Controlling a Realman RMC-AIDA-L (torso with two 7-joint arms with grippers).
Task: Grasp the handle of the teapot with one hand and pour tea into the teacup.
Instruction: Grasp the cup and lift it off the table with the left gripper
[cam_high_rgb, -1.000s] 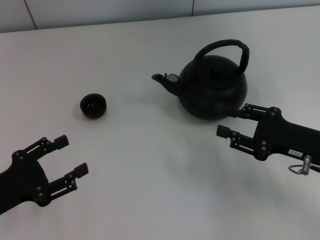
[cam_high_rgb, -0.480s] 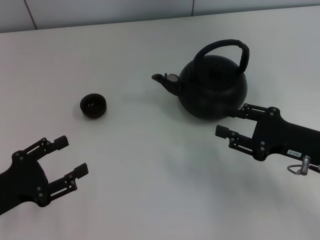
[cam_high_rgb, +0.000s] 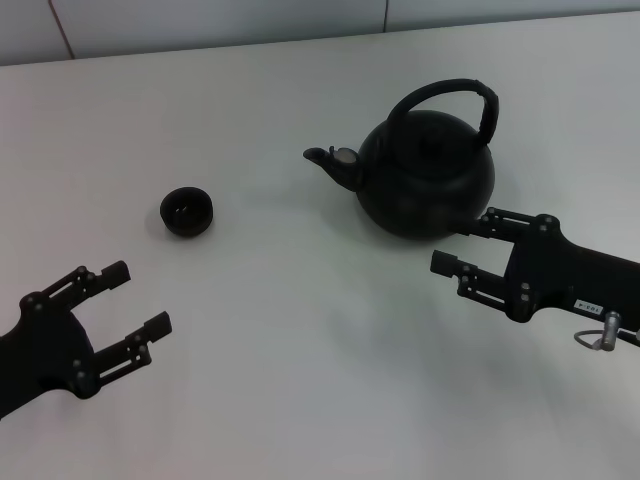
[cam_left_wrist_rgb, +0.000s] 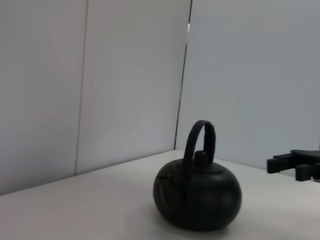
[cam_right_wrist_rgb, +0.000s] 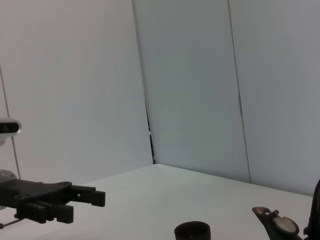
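Observation:
The matte-black teapot (cam_high_rgb: 425, 180) stands at the back right of the white table, spout pointing left. Its arched handle (cam_high_rgb: 440, 92) stands upright over it. The tiny black teacup (cam_high_rgb: 186, 211) sits apart at the left. My right gripper (cam_high_rgb: 463, 240) is open and empty, a clear gap away from the pot's near right side and well above the table. My left gripper (cam_high_rgb: 140, 297) is open and empty near the front left, short of the cup. The left wrist view shows the teapot (cam_left_wrist_rgb: 197, 197) and its handle (cam_left_wrist_rgb: 200, 137). The right wrist view shows the teacup (cam_right_wrist_rgb: 192, 231).
The white table (cam_high_rgb: 300, 330) ends at a pale wall along the back. The left wrist view shows the right gripper (cam_left_wrist_rgb: 295, 165) far off. The right wrist view shows the left gripper (cam_right_wrist_rgb: 85, 200) and the spout (cam_right_wrist_rgb: 275, 225).
My left gripper has shifted slightly to the left and a little forward. The right gripper, teapot and cup have hardly moved.

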